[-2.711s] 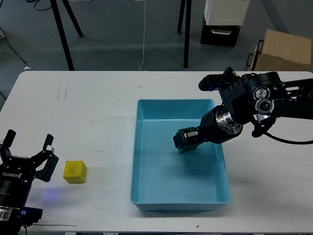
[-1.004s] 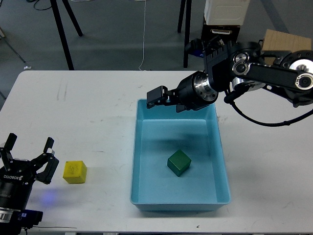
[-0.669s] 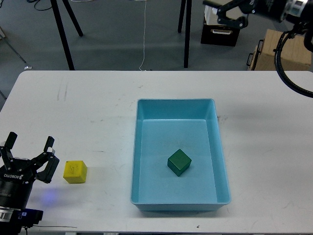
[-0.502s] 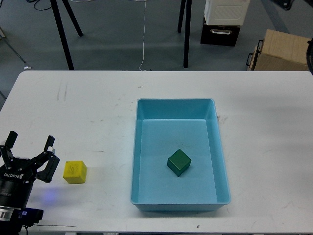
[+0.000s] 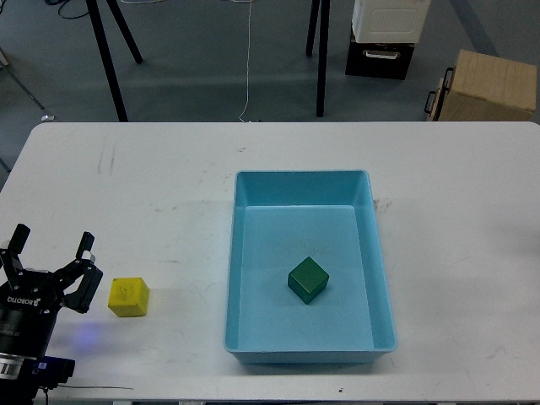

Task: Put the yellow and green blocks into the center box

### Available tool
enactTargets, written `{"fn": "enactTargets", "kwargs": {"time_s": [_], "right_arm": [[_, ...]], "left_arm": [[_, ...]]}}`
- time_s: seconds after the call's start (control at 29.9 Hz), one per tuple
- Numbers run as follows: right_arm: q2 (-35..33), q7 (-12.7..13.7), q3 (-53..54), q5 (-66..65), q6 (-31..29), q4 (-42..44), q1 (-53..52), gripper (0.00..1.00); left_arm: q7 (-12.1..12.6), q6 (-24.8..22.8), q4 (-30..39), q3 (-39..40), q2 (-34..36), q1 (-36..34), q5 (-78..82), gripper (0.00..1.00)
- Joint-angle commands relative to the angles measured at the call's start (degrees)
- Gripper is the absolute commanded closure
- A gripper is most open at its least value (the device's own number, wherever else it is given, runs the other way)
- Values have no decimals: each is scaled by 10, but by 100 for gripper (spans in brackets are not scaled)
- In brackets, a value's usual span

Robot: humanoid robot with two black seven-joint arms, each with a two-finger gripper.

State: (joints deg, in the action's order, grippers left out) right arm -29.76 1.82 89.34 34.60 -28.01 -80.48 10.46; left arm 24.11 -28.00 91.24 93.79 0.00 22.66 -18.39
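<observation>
Green cube (image 5: pixel 308 279): already on the floor of the light-blue tray (image 5: pixel 238 253), far to the right of the left gripper (image 5: pixel 51 268).
Yellow cube (image 5: pixel 129 296): on the white table (image 5: pixel 160 194), just right of that gripper (probably the next pick).
Left gripper: fingers spread, empty, well above the table.
Right gripper: out of view.

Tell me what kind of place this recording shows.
Probably a robotics lab or workshop: a white table on grey floor, black stand legs behind it, a wooden cabinet and a cable on the floor.
</observation>
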Motion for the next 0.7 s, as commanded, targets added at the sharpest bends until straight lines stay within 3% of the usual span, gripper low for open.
{"fn": "enactTargets", "kwargs": {"time_s": [0.0,0.1,0.23,0.44,0.67], "right_arm": [[85,0,22,-27,0,-72,114,0],[150,0,12,-61,0,-91,170,0],[159,-1,7,-76,0,-83,165,0],[126,-2,5,-76,0,-84,151,0],[58,-5,2,-74,0,-89,156,0]], "left_arm": [[-1,0,1,0,0,2,4,0],[-1,0,3,0,0,0,3,0],[-4,0,4,1,0,0,4,0],[-14,0,4,3,0,-3,3,0],[-8,0,10,9,0,-21,4,0]]}}
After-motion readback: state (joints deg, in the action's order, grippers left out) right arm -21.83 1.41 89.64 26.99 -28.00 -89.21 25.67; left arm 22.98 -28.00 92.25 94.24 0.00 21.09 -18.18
